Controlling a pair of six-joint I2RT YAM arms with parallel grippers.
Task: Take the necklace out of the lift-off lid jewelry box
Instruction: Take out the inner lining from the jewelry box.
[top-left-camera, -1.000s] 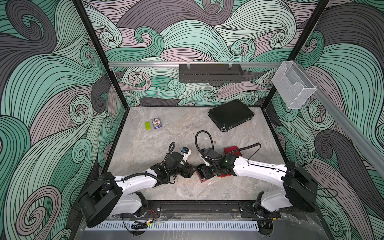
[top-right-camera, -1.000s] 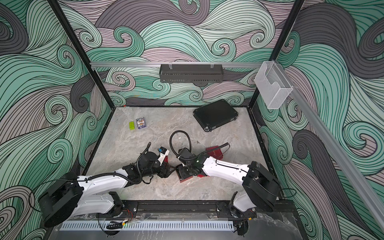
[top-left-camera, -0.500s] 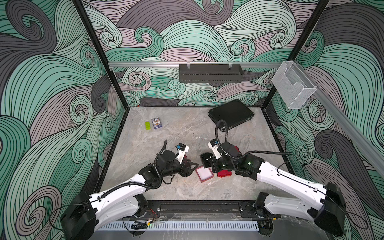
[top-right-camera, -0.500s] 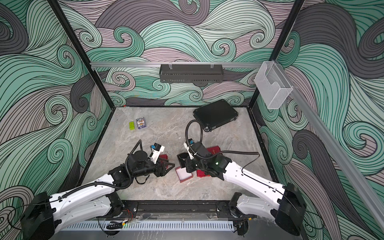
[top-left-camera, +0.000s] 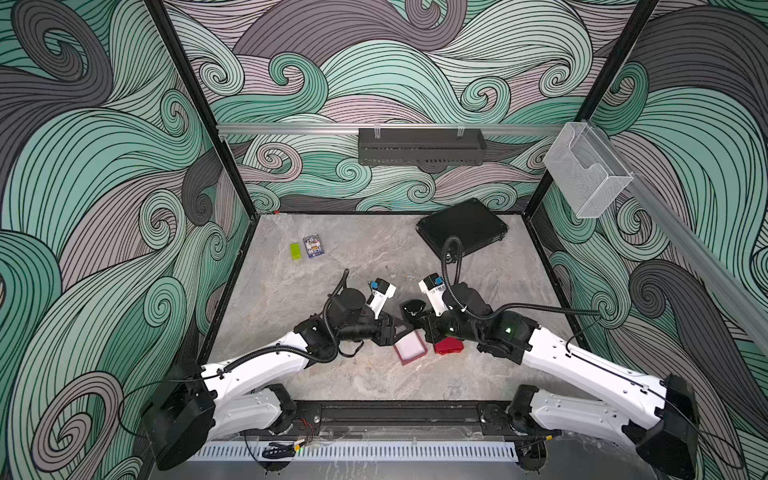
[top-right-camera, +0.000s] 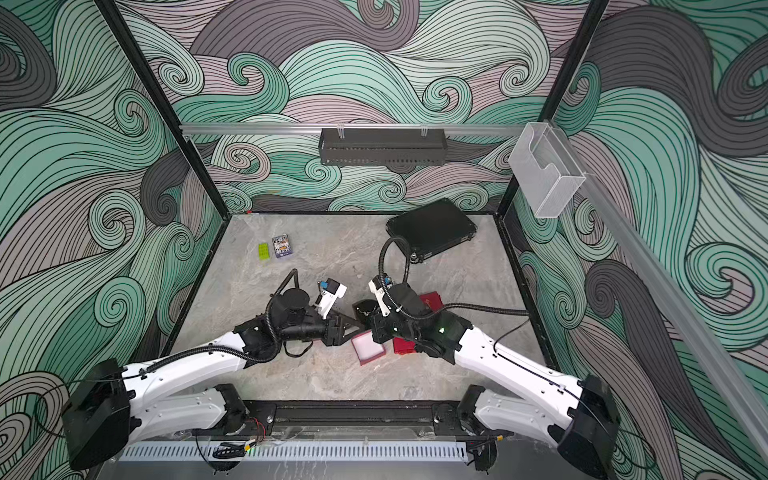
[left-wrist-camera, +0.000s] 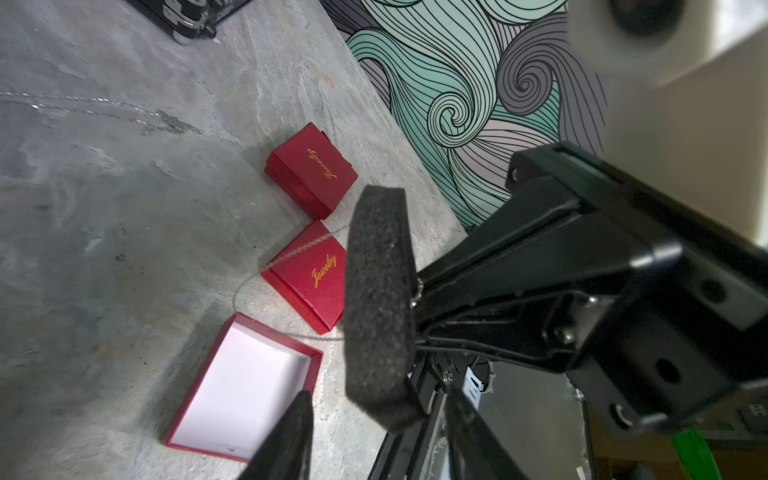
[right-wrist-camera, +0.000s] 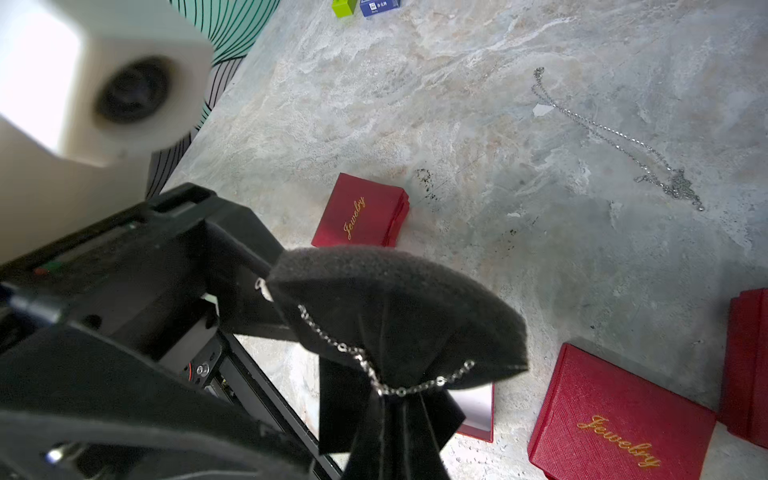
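In a top view, we see the right gripper (top-left-camera: 420, 319) pinching a black foam pad (top-left-camera: 413, 307), raised near the open red box (top-left-camera: 410, 348). From the left wrist, our left gripper (left-wrist-camera: 380, 440) has its fingers partly spread and empty. From the right wrist, the necklace (right-wrist-camera: 374, 376) drapes across the pad.

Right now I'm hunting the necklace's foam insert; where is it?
Right wrist view: the foam insert is pinched in the right gripper, off the table, beside the open box base, front centre.
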